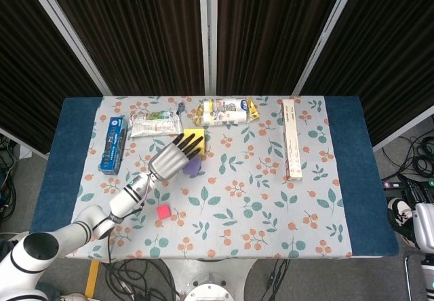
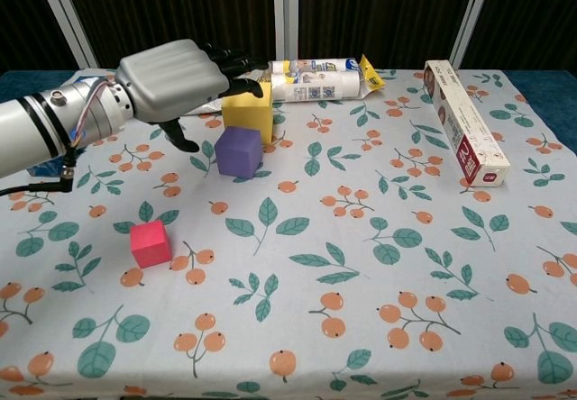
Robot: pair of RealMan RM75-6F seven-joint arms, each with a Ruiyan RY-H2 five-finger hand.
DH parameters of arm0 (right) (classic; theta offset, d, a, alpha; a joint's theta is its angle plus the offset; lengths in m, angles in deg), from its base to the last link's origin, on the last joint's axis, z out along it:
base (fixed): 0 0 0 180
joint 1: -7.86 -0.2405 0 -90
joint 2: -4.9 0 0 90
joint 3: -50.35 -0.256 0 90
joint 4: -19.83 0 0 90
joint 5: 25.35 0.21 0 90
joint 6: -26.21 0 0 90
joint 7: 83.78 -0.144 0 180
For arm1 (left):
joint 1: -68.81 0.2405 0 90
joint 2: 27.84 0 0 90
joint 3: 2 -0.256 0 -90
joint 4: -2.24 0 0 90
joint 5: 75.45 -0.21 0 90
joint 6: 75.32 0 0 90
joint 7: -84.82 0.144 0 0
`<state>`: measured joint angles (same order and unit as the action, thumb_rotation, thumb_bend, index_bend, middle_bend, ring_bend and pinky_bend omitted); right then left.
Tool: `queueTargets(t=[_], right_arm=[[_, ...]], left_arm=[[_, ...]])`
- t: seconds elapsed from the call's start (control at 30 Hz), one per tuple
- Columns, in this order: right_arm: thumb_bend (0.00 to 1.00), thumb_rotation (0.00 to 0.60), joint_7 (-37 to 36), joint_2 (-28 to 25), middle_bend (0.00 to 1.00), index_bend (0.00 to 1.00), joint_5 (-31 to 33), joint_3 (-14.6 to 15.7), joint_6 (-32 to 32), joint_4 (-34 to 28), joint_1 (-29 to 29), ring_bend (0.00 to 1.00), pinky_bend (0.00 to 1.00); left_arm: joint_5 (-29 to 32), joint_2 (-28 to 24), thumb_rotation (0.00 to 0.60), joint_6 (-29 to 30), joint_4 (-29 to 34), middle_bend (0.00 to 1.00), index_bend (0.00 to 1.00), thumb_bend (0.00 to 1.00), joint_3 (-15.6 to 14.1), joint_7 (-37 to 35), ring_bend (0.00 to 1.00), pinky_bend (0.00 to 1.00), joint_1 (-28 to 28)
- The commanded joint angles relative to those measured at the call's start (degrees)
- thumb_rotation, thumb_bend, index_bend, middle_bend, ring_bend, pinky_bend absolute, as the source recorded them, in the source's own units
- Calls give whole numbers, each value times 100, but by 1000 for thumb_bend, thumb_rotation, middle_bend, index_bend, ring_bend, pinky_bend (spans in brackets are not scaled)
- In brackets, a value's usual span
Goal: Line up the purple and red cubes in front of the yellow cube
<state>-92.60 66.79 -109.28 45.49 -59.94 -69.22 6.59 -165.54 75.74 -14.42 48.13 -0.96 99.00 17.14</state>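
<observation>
Floral-cloth worktop [image 2: 433, 265]: purple cube [image 2: 239, 151] placed before yellow cube [image 2: 247, 110]; left hand [image 2: 171, 76] open, empty. Next, judged: fetch red cube [image 2: 150, 243], set beside purple.

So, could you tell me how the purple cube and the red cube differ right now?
The purple cube sits right in front of the yellow cube; the red cube stands alone, nearer the robot and further left. The purple cube lies close beside the left hand; the red one is well clear of it. Both rest on the tablecloth, unheld, and look similar in size.
</observation>
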Motion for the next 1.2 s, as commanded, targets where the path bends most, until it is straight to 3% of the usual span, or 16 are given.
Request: queueTargets(t=[0.03,0.43,0.93,1.2], right_arm=[[292,600,-7,9,161,98,4,3,2,10,4,134,238],[292,600,-29,-5,160,97,42,-4,0,37,22,135,238],[292,600,-104,15,159,97,73,5,24,109,41,135,238],[292,600,-130,13,159,97,72,-11,46,139,21,134,238]], left_arm=[[79,106,600,-131,-229,103,224,60,81,-69,81,205,-39],[235,673,600,-454,-848,103,224,60,352,-388,81,203,-353],[547,854,600,-822,-757,103,224,60,579,-209,81,203,-486],[764,570,600,-669,-275,103,224,60,783,-88,81,203,-367]])
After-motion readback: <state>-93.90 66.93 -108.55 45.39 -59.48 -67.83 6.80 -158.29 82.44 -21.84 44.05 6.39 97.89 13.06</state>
